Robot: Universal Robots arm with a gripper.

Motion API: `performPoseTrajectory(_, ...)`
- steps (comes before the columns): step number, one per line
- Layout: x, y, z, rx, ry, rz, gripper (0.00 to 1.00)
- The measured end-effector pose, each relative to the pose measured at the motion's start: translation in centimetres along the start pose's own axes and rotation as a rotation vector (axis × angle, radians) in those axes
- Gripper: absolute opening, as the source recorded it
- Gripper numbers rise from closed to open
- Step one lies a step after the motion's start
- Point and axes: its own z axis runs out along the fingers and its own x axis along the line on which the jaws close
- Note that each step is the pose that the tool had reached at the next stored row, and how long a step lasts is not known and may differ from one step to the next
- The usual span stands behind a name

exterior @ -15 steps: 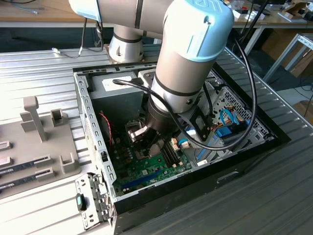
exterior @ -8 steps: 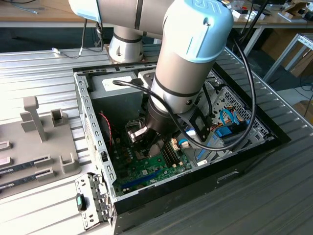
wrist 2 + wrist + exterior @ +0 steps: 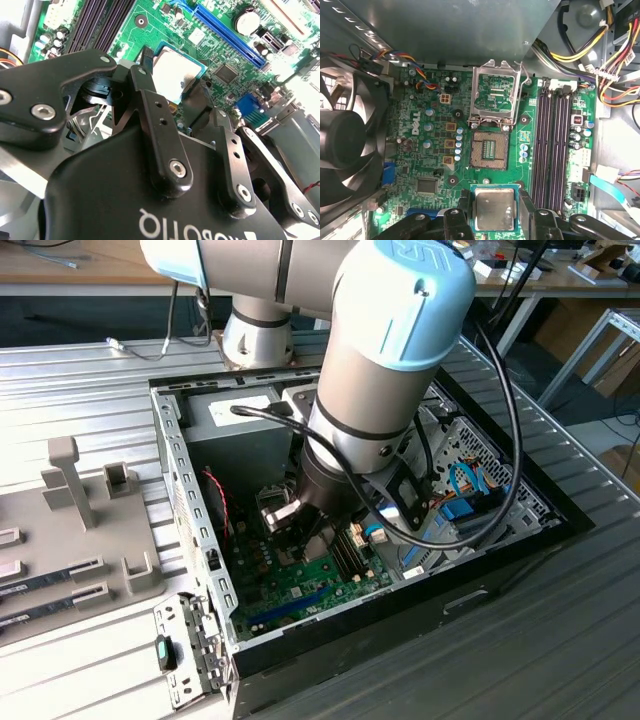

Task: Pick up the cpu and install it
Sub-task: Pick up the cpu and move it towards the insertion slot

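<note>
Arm bent down into the open computer case, its gripper clenched on the cpu, one black finger pressed to each side of the silvery square. In both wrist views the chip hangs flat over the green motherboard, well short of the socket, which lies bare with its metal frame flipped up. A big black fan sits beside the board
</note>
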Motion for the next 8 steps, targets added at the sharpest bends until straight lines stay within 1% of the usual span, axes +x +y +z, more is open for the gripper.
performPoseTrajectory(8,0.0,-0.01,0.23,0.0,0.0,0.0,0.47)
